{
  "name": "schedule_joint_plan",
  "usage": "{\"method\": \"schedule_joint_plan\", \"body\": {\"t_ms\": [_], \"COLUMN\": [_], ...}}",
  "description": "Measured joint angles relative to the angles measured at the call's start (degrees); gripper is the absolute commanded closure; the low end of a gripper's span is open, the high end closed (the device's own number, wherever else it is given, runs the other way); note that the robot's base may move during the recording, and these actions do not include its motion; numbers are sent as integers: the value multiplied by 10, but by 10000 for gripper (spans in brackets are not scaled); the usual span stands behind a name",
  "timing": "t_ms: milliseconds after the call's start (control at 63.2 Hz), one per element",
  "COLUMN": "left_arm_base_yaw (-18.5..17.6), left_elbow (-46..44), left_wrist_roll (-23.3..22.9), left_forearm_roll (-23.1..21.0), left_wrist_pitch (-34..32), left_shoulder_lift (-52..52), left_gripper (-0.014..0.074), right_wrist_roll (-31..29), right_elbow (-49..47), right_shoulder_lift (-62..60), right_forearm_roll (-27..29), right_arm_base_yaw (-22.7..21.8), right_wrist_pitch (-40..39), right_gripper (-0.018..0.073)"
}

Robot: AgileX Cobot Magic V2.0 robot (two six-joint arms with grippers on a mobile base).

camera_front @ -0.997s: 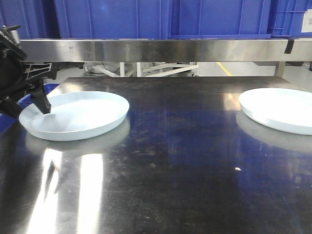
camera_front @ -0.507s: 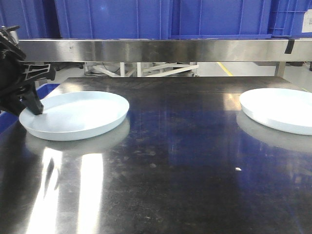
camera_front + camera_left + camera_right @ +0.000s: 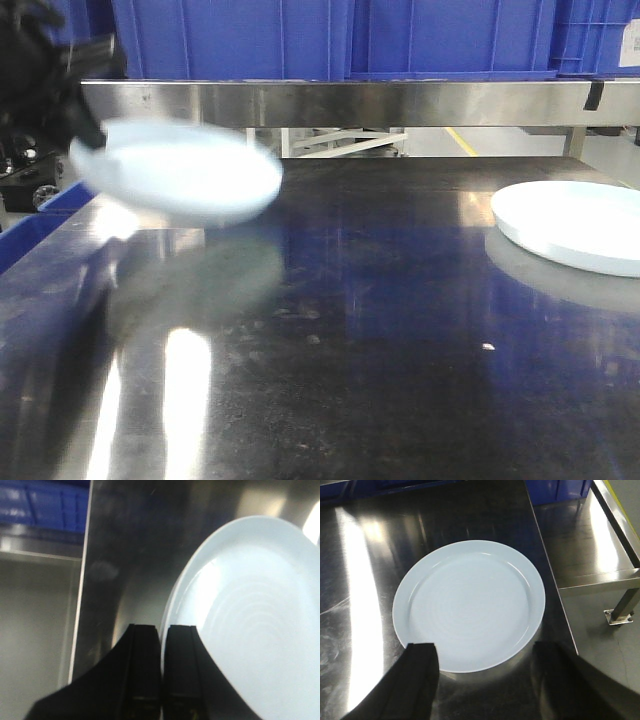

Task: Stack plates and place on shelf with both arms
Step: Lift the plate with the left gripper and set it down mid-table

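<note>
Front view shows the left plate [image 3: 180, 170] blurred, clear of the table [image 3: 380, 330] at far left, left gripper [image 3: 161, 630] clamped on its rim; right gripper [image 3: 482, 655] spreads wide over the right plate [image 3: 467, 600] lying at the right

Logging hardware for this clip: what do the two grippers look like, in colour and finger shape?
Both are black. The left gripper has two flat, blunt-ended fingers that widen toward the base. The right gripper shows two broader black fingers, blurred in its wrist view. No cables, markings or labels are visible.
</note>
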Motion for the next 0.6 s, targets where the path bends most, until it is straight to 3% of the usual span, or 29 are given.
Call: {"method": "schedule_joint_plan", "body": {"t_ms": [285,602], "left_arm_base_yaw": [-45,-155], "left_elbow": [-34,-36], "left_wrist_roll": [0,0], "left_forearm_roll": [-4,-6], "left_wrist_pitch": [21,14], "left_shoulder_lift": [-1,29], "left_gripper": [510,510], "right_wrist_roll": [0,0], "right_elbow": [0,0], "right_shoulder_lift": [0,0], "right_forearm_roll": [0,0], "right_arm_base_yaw": [0,0], "right_wrist_pitch": [0,0], "right_gripper": [43,43]}}
